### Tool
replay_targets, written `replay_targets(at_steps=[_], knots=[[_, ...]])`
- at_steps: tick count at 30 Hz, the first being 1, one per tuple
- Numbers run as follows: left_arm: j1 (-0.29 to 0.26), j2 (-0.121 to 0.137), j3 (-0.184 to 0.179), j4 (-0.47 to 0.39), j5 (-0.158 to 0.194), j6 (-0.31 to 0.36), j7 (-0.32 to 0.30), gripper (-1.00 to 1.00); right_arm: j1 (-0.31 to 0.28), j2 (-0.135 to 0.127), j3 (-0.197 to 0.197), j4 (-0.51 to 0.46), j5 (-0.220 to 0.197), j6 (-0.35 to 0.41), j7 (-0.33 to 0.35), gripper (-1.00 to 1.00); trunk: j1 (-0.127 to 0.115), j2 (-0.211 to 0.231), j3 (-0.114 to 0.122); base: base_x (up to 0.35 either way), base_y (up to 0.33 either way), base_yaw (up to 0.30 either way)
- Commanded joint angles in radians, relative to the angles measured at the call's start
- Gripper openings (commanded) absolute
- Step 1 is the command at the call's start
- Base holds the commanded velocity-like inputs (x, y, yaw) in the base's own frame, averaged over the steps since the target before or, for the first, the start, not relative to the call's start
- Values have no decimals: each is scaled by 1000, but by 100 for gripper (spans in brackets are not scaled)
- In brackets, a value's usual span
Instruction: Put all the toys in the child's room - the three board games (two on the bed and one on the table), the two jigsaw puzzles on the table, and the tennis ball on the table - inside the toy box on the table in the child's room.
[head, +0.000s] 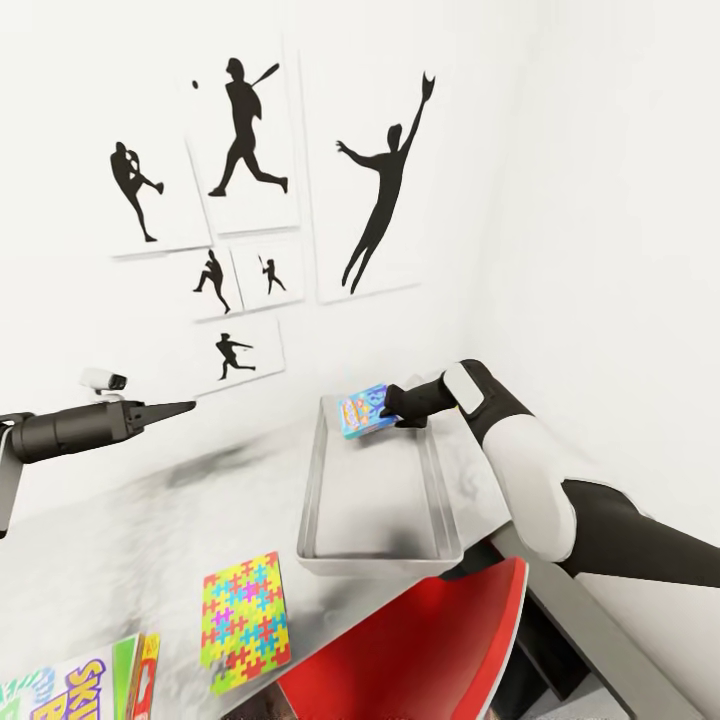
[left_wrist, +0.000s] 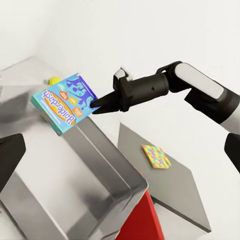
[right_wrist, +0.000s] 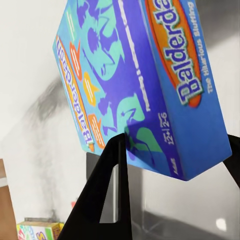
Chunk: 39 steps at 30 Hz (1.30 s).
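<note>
My right gripper (head: 393, 410) is shut on a corner of the blue and orange board game (head: 362, 412), holding it tilted above the far end of the light grey toy box (head: 325, 500) on the marbled table (head: 120, 540). The right wrist view shows the blue board game (right_wrist: 135, 85) clamped between dark fingers (right_wrist: 107, 200). In the left wrist view the board game (left_wrist: 62, 102) hangs over the toy box (left_wrist: 75, 170), with a yellow-green tennis ball (left_wrist: 52, 80) just behind. A bright jigsaw puzzle (head: 245, 622) lies on the table in front of the box. My left gripper (head: 185, 407) hovers open to the left.
More printed game boxes (head: 70, 690) lie at the table's near left corner. A red chair (head: 420, 650) stands against the table's front edge below the toy box. White walls with black silhouette pictures (head: 240, 130) close in behind the table and to its right.
</note>
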Motion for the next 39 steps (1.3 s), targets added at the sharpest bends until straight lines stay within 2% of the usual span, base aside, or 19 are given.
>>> replay_targets(at_steps=[1,8,30,39], knots=[[-1,1,5,0,2,11,-2,100,-1,1,-7,-1,10,4,7,-100,1,-2,-4,0,0,0],[-1,1,24,0,2,11,-2,100,-1,3,-7,-1,12,4,7,-100,1,-2,-15,0,0,0],[0,0,25,-14,3,11,-2,100,-2,4,-6,-15,15,0,7,-100,1,-2,-52,0,0,0],[-1,-2,26,-15,3,11,-2,100,-4,5,-5,-16,17,-34,7,-100,1,-2,-67,0,0,0]])
